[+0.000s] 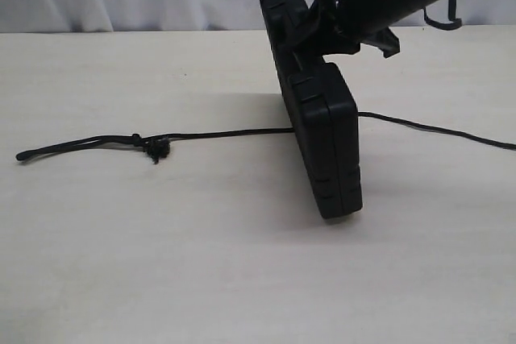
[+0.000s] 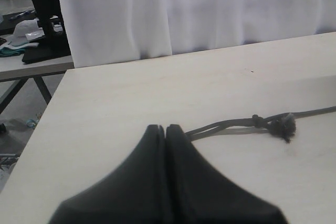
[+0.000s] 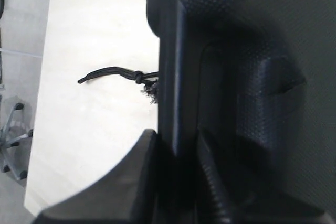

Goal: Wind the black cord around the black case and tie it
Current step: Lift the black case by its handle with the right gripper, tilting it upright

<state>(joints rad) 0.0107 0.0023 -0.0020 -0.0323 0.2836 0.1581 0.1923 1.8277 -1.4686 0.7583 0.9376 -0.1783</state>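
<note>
The black case (image 1: 322,126) stands on its long edge on the table, tilted up. My right gripper (image 1: 318,26) is shut on the case's upper edge near the handle end. In the right wrist view one finger lies on each side of the case wall (image 3: 252,51), the gripper (image 3: 177,136) clamped on it. The black cord (image 1: 226,132) lies flat on the table and runs under or behind the case, coming out on the right. Its knotted frayed lump (image 1: 155,149) is left of the case. My left gripper (image 2: 165,128) is shut and empty, hovering beside the cord's doubled end (image 2: 226,126).
The pale table (image 1: 242,263) stretches wide on both sides of the case. A white curtain (image 2: 210,9) hangs behind it. Past the table's edge stand another table with clutter (image 2: 31,35) and a chair base (image 3: 13,140).
</note>
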